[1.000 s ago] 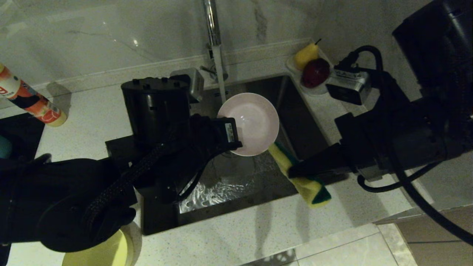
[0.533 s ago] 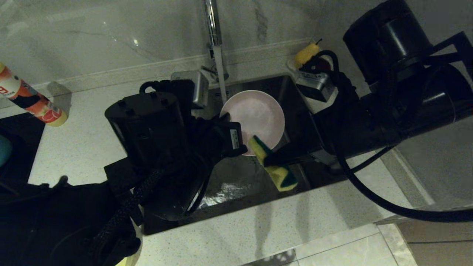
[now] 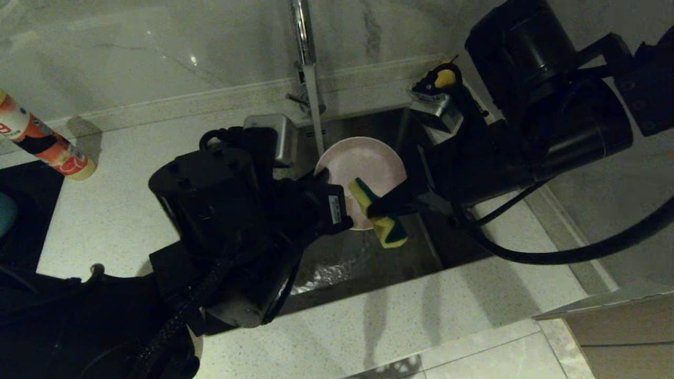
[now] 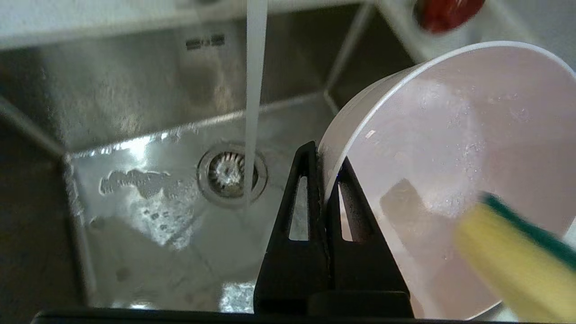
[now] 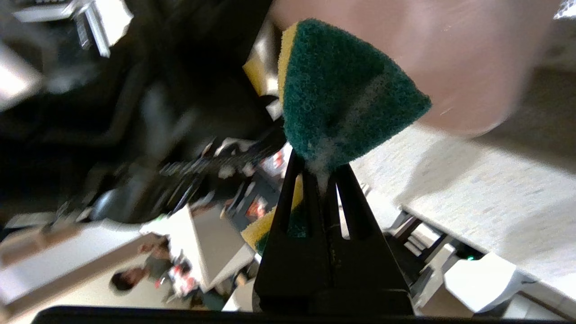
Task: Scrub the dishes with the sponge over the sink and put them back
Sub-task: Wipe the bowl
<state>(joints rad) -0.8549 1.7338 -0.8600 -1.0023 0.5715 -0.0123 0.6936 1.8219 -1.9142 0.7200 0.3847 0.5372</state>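
Over the sink (image 3: 347, 263) my left gripper (image 3: 323, 178) is shut on the rim of the pale pink bowl (image 3: 363, 163), which is tilted with its inside facing the right arm. The left wrist view shows one finger inside and one outside the rim of the bowl (image 4: 450, 135), at the gripper (image 4: 325, 158). My right gripper (image 3: 372, 212) is shut on the middle of the folded sponge (image 3: 387, 229). One end of the sponge (image 4: 513, 261) is just over the bowl's inner face. In the right wrist view the green face of the sponge (image 5: 342, 90) sticks out past the gripper (image 5: 320, 167), by the bowl (image 5: 427, 54).
Water runs from the faucet (image 3: 301, 31) in a stream (image 4: 253, 90) beside the bowl onto the drain (image 4: 231, 173). An orange bottle (image 3: 45, 145) lies on the counter at the left. A yellow pear (image 3: 445, 78) shows behind the right wrist and a red fruit (image 4: 445, 11) past the sink's corner.
The right gripper carried the sponge from the sink's front right edge left and up over the bowl's inside. The left arm shifted and now covers the yellow bowl at the front.
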